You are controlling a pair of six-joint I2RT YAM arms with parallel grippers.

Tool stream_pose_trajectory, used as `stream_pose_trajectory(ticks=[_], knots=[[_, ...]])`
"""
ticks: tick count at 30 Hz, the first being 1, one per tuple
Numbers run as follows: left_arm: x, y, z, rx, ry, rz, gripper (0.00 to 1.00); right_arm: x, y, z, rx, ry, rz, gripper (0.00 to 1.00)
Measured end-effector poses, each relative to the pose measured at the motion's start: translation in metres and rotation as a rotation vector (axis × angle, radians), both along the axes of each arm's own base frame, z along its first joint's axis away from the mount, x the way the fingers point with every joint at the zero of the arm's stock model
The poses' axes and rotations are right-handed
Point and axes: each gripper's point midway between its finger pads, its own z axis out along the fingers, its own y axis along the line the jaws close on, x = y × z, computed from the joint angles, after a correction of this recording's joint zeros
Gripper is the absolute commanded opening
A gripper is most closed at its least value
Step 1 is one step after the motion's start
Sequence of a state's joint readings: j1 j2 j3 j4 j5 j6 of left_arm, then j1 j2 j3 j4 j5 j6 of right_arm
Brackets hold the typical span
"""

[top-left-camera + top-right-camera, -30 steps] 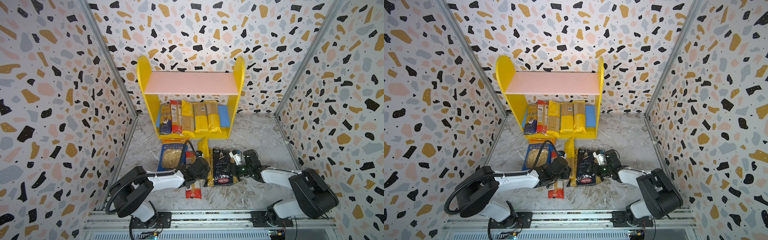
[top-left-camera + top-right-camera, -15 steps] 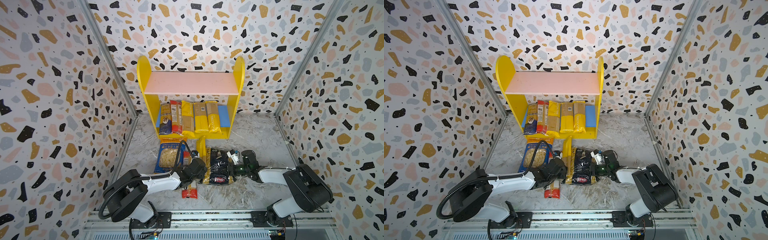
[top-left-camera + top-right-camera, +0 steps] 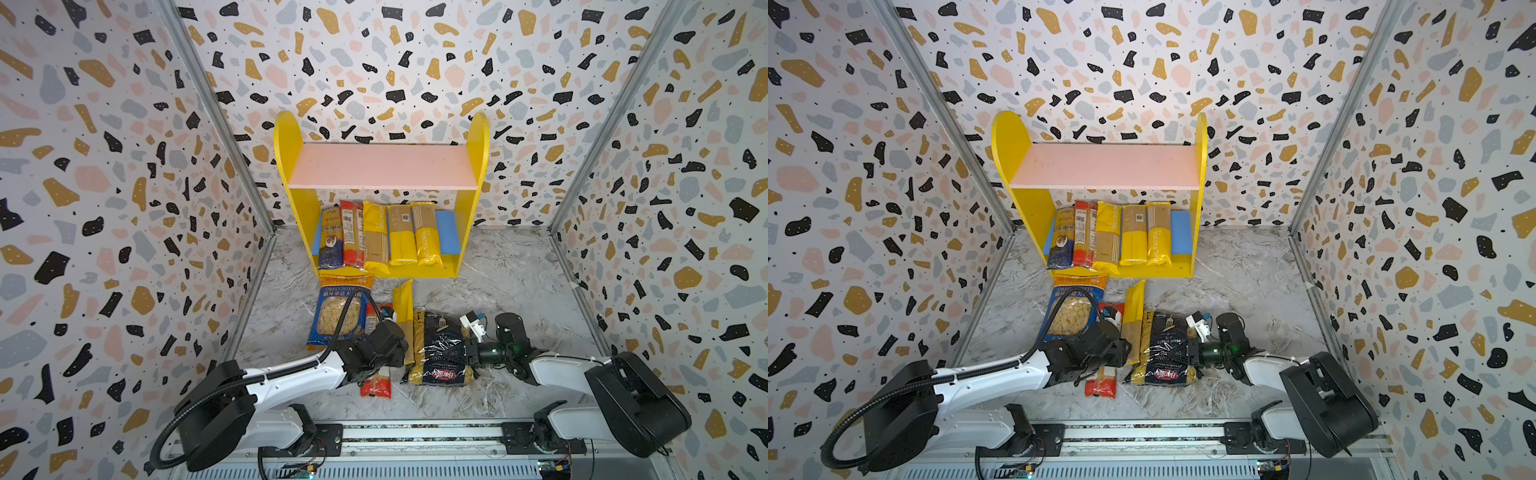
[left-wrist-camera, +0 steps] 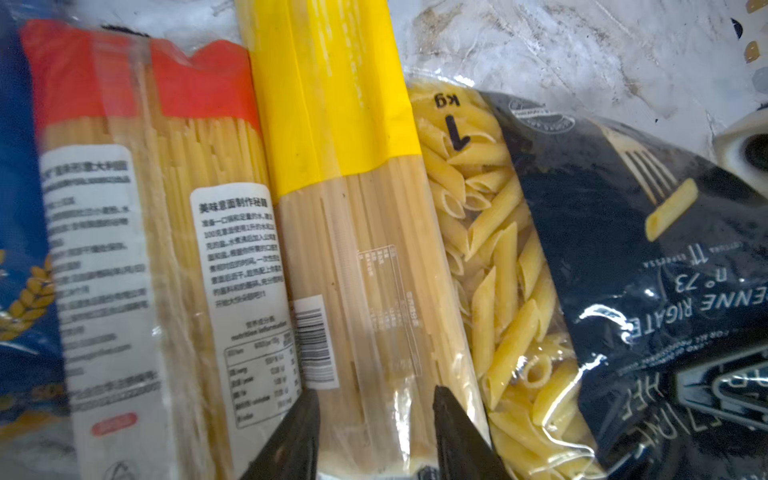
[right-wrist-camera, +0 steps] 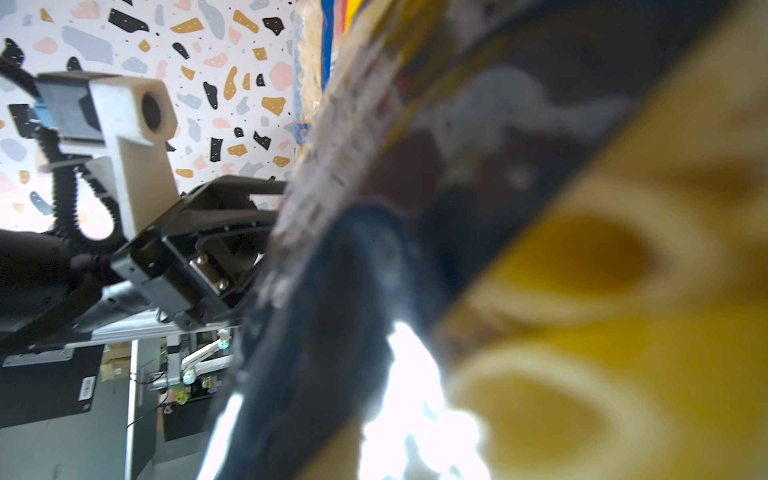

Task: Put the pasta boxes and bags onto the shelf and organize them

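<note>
"ORECCHIETTE" on the blue-orange bag [image 3: 1073, 316], "RIGATE", "n°73", "1 kg" on the navy bag [image 4: 602, 216]

One shelf [image 3: 289, 141]. Five on its blue lower board [image 3: 448, 232]: one dark blue-gold pack [image 3: 331, 239], one red pack [image 3: 352, 235], three yellow packs [image 3: 401, 235]. Four on the floor [image 3: 519, 270] (nine overall): Orecchiette bag [image 3: 328, 320], navy Barilla bag [image 3: 440, 349], red spaghetti pack [image 3: 376, 386], yellow spaghetti pack [image 3: 403, 297].

speckled walls [image 3: 124, 208], grey marbled floor [image 3: 519, 270], metal rail [image 3: 415, 432] along the front
</note>
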State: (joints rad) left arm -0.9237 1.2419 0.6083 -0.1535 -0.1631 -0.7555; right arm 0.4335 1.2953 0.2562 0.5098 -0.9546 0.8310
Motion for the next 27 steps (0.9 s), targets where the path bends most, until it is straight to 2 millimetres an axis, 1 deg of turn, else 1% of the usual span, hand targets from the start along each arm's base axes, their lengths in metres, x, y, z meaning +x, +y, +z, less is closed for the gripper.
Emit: stream_pose_trajectory(ticks=[5,10,17,23,27], knots=[[-0.001,0.011,0.004,0.014,0.006,0.018,0.53,-0.008,-0.011,0.012,0.018,0.001,-0.02,0.18],[0.0,0.017,0.015,0.01,-0.008,0.035,0.54,-0.011,-0.018,0.026,0.035,-0.021,-0.041,0.18],[0.0,0.023,0.025,-0.002,-0.026,0.048,0.55,-0.019,-0.021,0.035,0.051,-0.008,-0.036,0.16],[0.0,0.023,0.029,-0.015,-0.031,0.05,0.55,-0.023,-0.021,0.043,0.056,0.01,-0.033,0.16],[-0.002,0.022,0.029,-0.026,-0.024,0.046,0.55,-0.023,-0.02,0.053,0.058,0.011,-0.029,0.17]])
